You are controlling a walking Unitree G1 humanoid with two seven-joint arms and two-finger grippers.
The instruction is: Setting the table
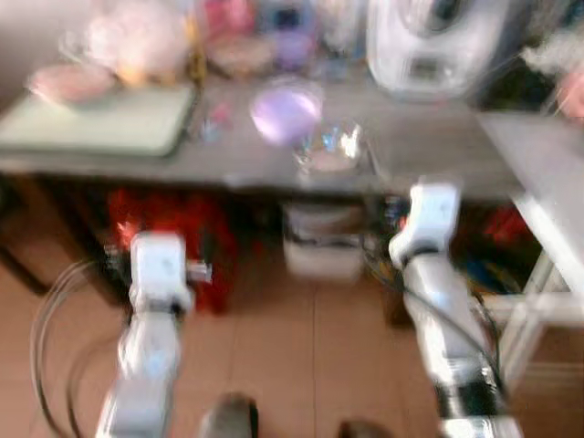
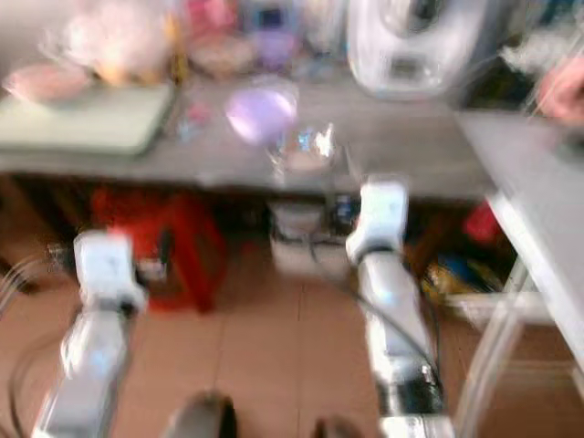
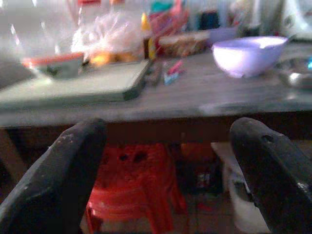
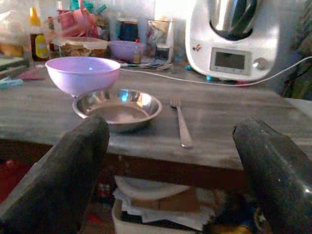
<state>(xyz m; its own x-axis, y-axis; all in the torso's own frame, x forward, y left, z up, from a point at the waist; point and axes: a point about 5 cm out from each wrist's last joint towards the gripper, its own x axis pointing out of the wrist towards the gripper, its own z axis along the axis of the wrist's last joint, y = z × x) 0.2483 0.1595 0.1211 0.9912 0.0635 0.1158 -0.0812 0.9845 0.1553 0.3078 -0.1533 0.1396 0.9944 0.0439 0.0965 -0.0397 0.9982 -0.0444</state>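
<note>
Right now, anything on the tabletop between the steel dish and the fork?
Nothing. In the right wrist view the stretch of grey tabletop between the steel dish and the fork is bare; they lie side by side, apart.

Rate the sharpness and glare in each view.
Left and right eye views: heavy motion blur, the purple bowl and both arms smeared. Left wrist view: mildly soft, washed-out backlight top left. Right wrist view: sharpest, the fork crisp, highlights glinting in the steel bowl.
</note>
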